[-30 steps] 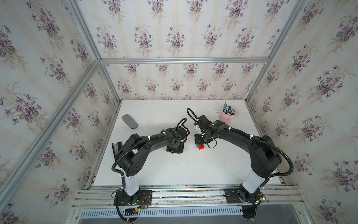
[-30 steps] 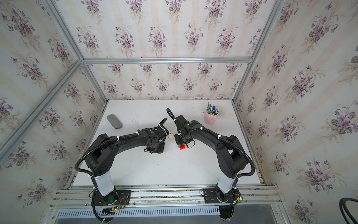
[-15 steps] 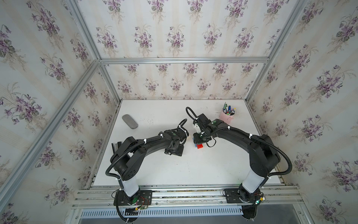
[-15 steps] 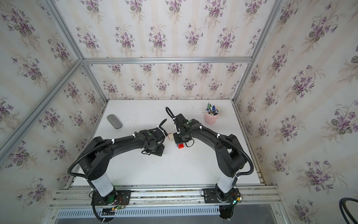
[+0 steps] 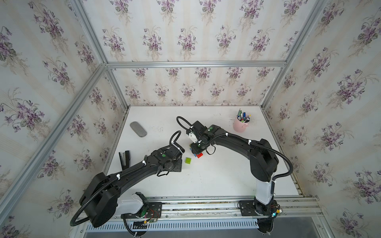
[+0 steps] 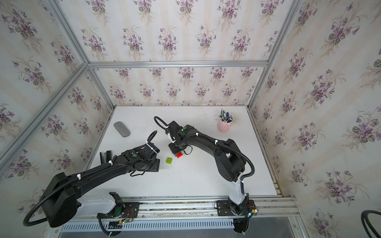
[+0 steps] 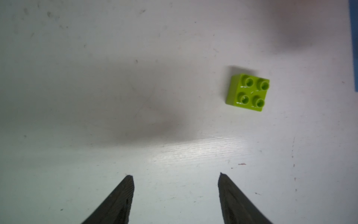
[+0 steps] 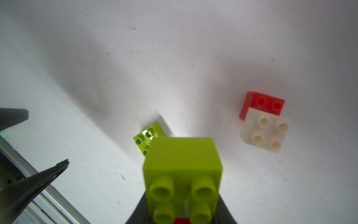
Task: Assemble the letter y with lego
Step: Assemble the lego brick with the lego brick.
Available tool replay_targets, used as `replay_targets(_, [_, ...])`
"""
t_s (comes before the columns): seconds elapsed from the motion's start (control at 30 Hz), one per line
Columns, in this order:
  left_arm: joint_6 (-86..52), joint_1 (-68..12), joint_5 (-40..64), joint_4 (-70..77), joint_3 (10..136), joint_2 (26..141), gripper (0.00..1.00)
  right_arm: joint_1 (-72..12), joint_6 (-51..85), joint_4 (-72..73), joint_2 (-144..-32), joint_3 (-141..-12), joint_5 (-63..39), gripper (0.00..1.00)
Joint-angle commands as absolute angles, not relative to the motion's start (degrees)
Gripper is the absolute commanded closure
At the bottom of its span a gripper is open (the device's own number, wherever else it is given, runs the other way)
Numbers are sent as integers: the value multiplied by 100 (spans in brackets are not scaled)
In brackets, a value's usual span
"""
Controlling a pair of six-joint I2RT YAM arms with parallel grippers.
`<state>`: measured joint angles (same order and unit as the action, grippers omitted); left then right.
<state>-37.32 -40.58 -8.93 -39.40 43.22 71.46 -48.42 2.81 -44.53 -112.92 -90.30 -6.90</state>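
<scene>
Table (image 8: 96, 58), two green bricks (image 8: 182, 155) (image 8: 148, 135), one white brick (image 8: 265, 130)

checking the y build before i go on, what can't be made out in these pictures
right jaws: right wrist view, hidden behind the held green brick.
red piece beside it: same view, cut off by the picture's edge.
blue strip: left wrist view, cut off by the edge; unidentifiable.
red brick: both top views, too small, partly under the right wrist; held or lying, unclear.
</scene>
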Motion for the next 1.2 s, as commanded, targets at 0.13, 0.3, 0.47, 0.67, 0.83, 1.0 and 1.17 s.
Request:
replay_targets(0.13, [-4236,-3817,-710,-3894,3696,6344,28,-5268,-899,-4942,-11956,-9678,-112,69])
replay_targets(0.3, [-4208,-3788,-635,-3865,3553,6275,28,-5376,-1364,-5136,-12199,-10146,-92,69])
replay_targets(0.47, [-4236,-3770,-582,-3821,3481,6231,28,-5363,-1821,-5289,-12076,-10125,-340,69])
replay_targets(0.67, [-4201,-3744,-520,-3767,3498,6377,28,-5352,-2330,-5351,-11962,-9926,-572,69])
replay_targets(0.83, [-4192,-3744,-422,-3690,3517,6521,28,-5370,-2863,-5222,-11915,-9897,-656,69])
replay_targets(1.0, [-4244,-3737,-414,-3630,3450,6512,28,-5370,-3230,-5116,-12018,-9980,-500,68])
replay_targets(1.17, [-4286,-3744,-369,-3563,3376,6521,28,-5375,-3315,-5157,-12231,-10111,-529,68])
